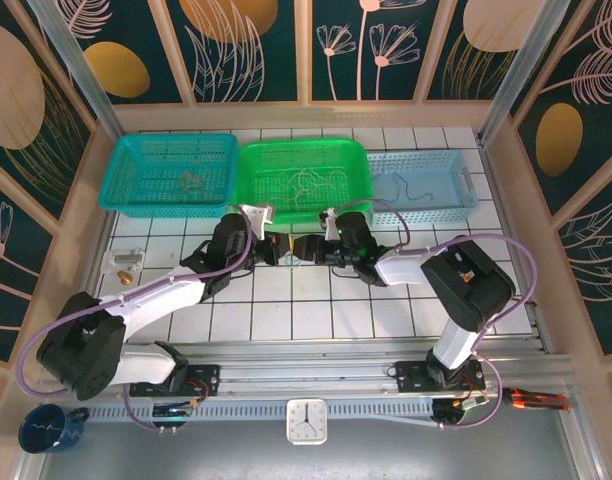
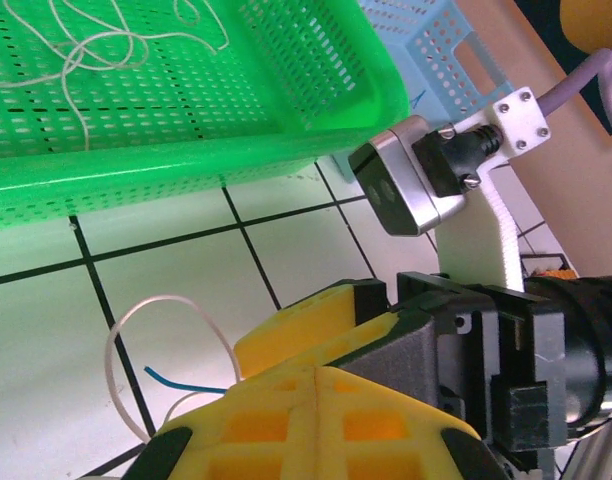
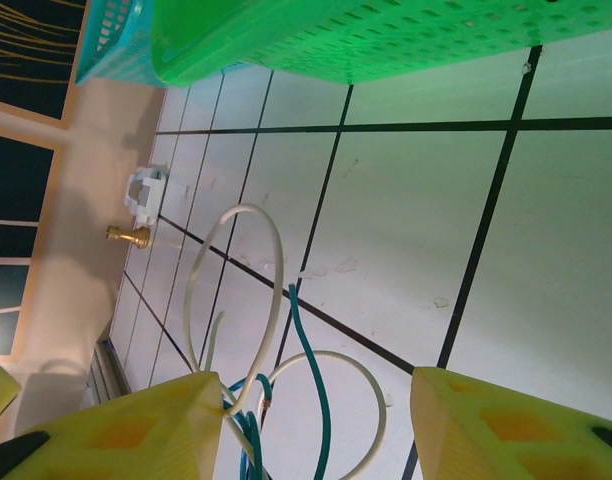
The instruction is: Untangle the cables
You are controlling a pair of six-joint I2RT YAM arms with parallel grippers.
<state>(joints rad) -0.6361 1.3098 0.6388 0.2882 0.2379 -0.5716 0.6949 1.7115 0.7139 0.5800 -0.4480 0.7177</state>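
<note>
My two grippers meet nose to nose over the middle of the white tiled table. The left gripper (image 1: 273, 250) (image 2: 316, 373) has its yellow fingers pressed shut, and a thin white cable (image 2: 121, 325) and a blue cable (image 2: 176, 381) loop out from under them. The right gripper (image 1: 302, 248) (image 3: 316, 388) stands open. Between its fingers rise white cable loops (image 3: 276, 270) and a blue cable (image 3: 311, 360), bunched against its left finger (image 3: 146, 430). More cream cables lie in the green basket (image 1: 358, 160).
Three baskets line the far side: a teal basket (image 1: 121, 170) with a small tangle, the green one, and a light blue basket (image 1: 466, 185) holding a blue cable. A brass fitting (image 1: 126, 278) and a small white part (image 1: 126, 260) lie at the left.
</note>
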